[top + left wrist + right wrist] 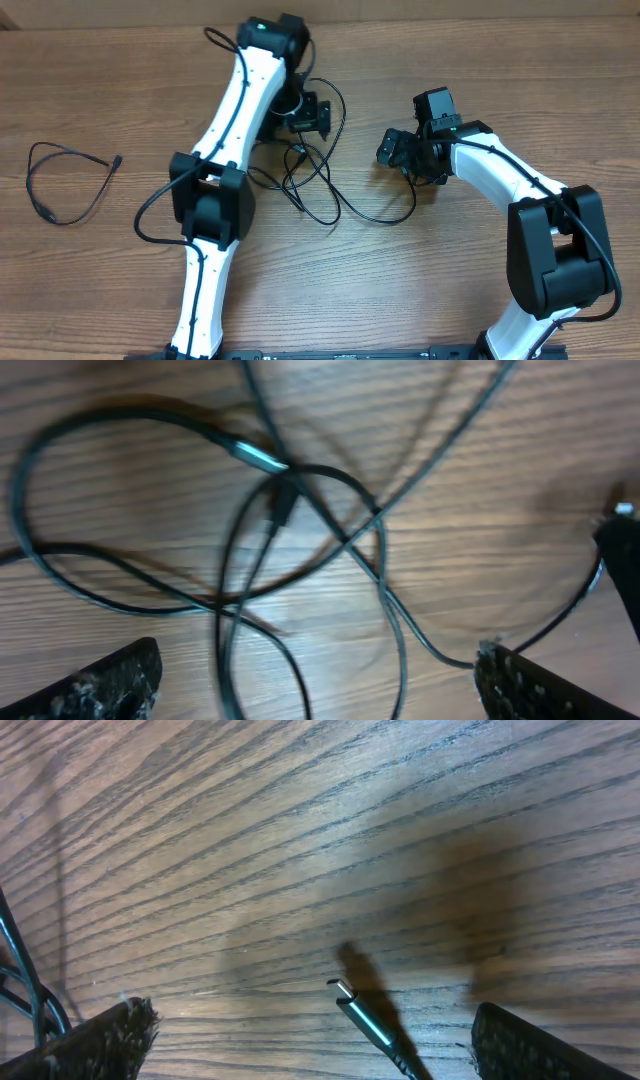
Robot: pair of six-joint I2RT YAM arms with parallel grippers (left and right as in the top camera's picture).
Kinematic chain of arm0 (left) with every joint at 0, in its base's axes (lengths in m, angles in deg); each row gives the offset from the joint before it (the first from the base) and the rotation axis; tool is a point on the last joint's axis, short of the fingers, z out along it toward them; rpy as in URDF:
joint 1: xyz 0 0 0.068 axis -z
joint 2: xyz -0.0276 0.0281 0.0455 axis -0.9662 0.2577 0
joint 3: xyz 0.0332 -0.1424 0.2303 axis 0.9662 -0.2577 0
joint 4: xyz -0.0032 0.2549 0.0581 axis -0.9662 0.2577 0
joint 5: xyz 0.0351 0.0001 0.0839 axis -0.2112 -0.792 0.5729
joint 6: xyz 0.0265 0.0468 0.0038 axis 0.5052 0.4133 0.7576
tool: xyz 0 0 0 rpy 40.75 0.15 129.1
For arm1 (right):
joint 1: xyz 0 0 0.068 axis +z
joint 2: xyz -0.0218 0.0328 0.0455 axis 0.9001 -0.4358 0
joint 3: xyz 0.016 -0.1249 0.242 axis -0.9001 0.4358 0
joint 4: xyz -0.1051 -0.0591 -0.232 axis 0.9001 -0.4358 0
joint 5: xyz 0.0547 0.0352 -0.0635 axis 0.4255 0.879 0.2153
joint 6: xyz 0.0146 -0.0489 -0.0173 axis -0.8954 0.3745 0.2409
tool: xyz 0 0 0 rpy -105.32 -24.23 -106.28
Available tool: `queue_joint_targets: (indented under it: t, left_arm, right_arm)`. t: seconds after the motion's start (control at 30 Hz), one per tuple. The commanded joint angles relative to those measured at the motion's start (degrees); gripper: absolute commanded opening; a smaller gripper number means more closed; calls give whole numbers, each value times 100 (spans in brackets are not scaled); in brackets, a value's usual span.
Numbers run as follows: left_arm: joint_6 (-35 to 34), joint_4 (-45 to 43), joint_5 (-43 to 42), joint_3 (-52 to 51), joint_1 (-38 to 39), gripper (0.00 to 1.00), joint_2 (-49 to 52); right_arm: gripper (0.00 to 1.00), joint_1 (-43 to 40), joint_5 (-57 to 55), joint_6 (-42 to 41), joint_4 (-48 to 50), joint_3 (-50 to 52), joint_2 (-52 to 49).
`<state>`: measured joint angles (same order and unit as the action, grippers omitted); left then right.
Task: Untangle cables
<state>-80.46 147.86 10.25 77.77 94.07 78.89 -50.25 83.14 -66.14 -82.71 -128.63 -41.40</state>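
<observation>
The tangled cables (305, 170) are laid at the table (450, 300) centre, between both grippers. One separate cable (70, 185) is laid well apart, left. The left gripper (312, 118) and right gripper (393, 150) are set wide open (nothing gripped).

The tangled cables (305, 178) lie between left arm (235, 110) and right arm (500, 170); open table (100, 285) surrounds the lone cable (68, 149), apparently unobstructed.

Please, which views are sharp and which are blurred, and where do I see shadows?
Overhead: sharp and evenly lit, tangled cables clear. Left wrist: they look soft and smeared. Right wrist: table grain crisp; the silver-tipped plug casts a dark shadow just above it.
</observation>
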Motion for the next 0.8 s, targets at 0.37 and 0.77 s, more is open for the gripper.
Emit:
queue_joint_targets:
  t: [0.37, 0.77]
  left_arm:
    - [-61, -223, 120, 42, 586, 99, -55]
    - [-59, -264, 120, 42, 621, 99, -55]
  right_arm:
    - [100, 20, -52, -20, 33, -28, 101]
    - [100, 20, -52, -20, 33, -28, 101]
